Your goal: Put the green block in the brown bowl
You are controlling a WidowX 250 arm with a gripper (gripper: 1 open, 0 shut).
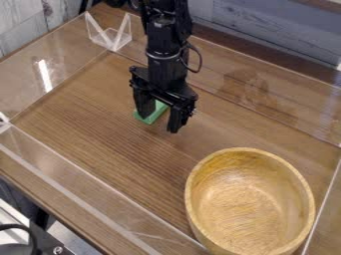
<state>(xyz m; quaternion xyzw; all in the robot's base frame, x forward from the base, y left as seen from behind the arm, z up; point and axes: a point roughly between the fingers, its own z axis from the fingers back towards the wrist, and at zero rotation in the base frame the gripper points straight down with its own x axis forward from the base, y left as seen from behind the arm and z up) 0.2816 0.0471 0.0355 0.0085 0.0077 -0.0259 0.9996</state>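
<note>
Green block (152,111): lying on the wooden table (100,139), toward the far half of the surface, partly hidden by the gripper (163,124). Its visible face is bright green and runs at a slant.

Gripper: black, reaching in from the far side, low over the block. Jaws standing wide open, one finger overlapping the block and the other to the right of it as seen from this camera; nothing is gripped. Whether either finger touches the block cannot be told from this view.

Brown bowl (249,214): upright on the table at the near right, well apart from block and gripper. Light wooden rim, deep hollow; no block inside.

Surroundings: a clear, transparent-looking object (110,28) stands near the far edge, to the image left of the arm. Dark cables (19,234) show at the lower left corner, beside the table edge.
</note>
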